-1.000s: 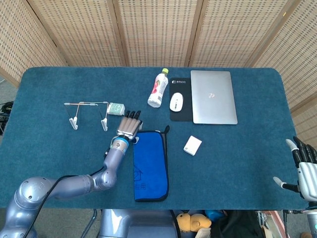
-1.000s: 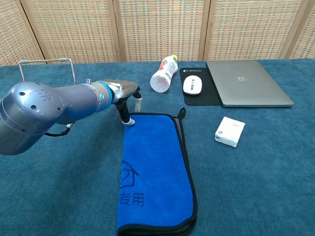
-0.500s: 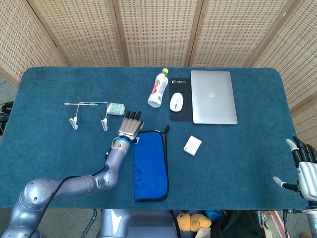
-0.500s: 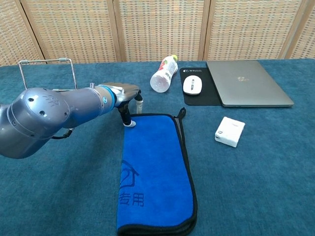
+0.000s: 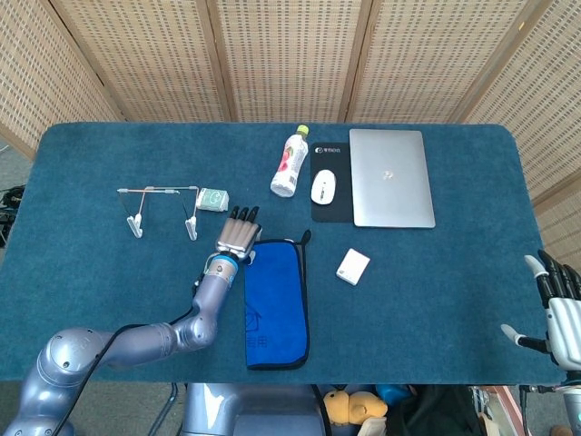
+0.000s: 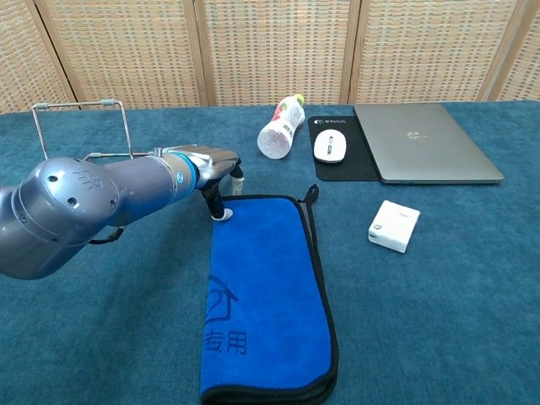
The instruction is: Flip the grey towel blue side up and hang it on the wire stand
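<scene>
The towel (image 5: 276, 304) lies flat on the table, folded long, blue side up with a dark edge; the chest view shows it too (image 6: 263, 295). My left hand (image 5: 238, 234) hovers at its far left corner, fingers stretched out flat toward the back of the table. In the chest view one fingertip (image 6: 221, 213) of the left hand (image 6: 211, 164) touches down at that corner, and nothing is gripped. The wire stand (image 5: 162, 207) stands upright to the hand's far left, also visible as the stand (image 6: 80, 126) in the chest view. My right hand (image 5: 561, 313) is open at the table's near right edge.
A small green box (image 5: 213, 199) lies between the stand and my left hand. Behind the towel are a lying bottle (image 5: 289, 162), a white mouse (image 5: 323, 186) on a black pad and a closed laptop (image 5: 390, 177). A white box (image 5: 353, 267) sits right of the towel.
My left forearm has shifted slightly, while the hand stays at the towel's far left corner. The towel and the right hand have not moved.
</scene>
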Tool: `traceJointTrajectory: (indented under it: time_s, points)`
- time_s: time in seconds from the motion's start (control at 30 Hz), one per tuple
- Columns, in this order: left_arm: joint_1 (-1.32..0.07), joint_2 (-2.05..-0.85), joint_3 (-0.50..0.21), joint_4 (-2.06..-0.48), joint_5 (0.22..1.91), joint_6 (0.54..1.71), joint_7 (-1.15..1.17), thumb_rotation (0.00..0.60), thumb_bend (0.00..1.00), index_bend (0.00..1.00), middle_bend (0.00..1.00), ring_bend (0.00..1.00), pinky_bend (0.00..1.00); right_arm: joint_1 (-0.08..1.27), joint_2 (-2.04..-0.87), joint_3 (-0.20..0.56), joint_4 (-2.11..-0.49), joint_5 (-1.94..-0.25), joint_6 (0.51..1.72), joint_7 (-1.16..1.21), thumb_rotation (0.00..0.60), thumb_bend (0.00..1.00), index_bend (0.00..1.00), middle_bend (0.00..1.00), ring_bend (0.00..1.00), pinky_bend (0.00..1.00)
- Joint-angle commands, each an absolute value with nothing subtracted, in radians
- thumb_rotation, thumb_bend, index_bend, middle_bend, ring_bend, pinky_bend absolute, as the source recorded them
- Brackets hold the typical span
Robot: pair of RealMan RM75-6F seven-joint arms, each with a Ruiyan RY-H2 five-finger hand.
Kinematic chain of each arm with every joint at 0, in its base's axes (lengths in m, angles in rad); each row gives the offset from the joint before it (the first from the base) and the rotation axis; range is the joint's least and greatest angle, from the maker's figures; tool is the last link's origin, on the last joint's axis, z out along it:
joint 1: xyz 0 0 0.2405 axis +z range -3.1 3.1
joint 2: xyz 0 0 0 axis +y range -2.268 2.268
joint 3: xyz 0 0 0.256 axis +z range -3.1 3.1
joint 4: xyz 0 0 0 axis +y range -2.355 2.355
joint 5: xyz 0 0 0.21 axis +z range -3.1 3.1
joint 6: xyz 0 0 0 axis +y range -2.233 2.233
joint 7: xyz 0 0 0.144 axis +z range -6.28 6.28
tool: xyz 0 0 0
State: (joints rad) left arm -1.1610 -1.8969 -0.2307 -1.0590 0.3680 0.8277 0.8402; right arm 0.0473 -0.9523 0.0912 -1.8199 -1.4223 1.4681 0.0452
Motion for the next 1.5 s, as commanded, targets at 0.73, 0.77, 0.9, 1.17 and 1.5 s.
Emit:
traceJointTrajectory:
  time_s: [0.73, 0.77, 0.9, 1.17, 1.5]
  points:
    - [-1.152, -1.875, -0.251, -1.095, 0.382, 0.836, 0.826, 0.600, 0.53, 0.85, 0.00, 0.00, 0.00, 0.049, -0.950, 0.091, -1.819, -1.421, 1.464, 0.052, 0.600, 0.00, 0.00, 0.00, 0.00, 0.00]
    - [-1.151, -1.873, -0.249, -1.097, 0.386, 0.835, 0.825, 0.600, 0.56, 0.85, 0.00, 0.00, 0.00, 0.048, -0.950, 0.091, -1.819, -1.422, 1.464, 0.052, 0.600, 0.00, 0.00, 0.00, 0.00, 0.00]
    - [-1.150, -1.865, -0.239, -1.106, 0.411, 0.833, 0.822, 0.600, 0.65, 0.84, 0.00, 0.00, 0.00, 0.048, -0.950, 0.090, -1.818, -1.423, 1.466, 0.052, 0.600, 0.00, 0.00, 0.00, 0.00, 0.00]
    - [-1.142, -1.835, -0.237, -1.145, 0.471, 0.837, 0.792, 0.600, 0.74, 0.84, 0.00, 0.00, 0.00, 0.047, -0.948, 0.089, -1.819, -1.426, 1.466, 0.055, 0.600, 0.00, 0.00, 0.00, 0.00, 0.00]
    - [-1.150, -1.742, -0.273, -1.262, 0.507, 0.896, 0.787, 0.600, 0.76, 0.84, 0.00, 0.00, 0.00, 0.046, -0.945, 0.087, -1.820, -1.432, 1.467, 0.060, 0.600, 0.00, 0.00, 0.00, 0.00, 0.00]
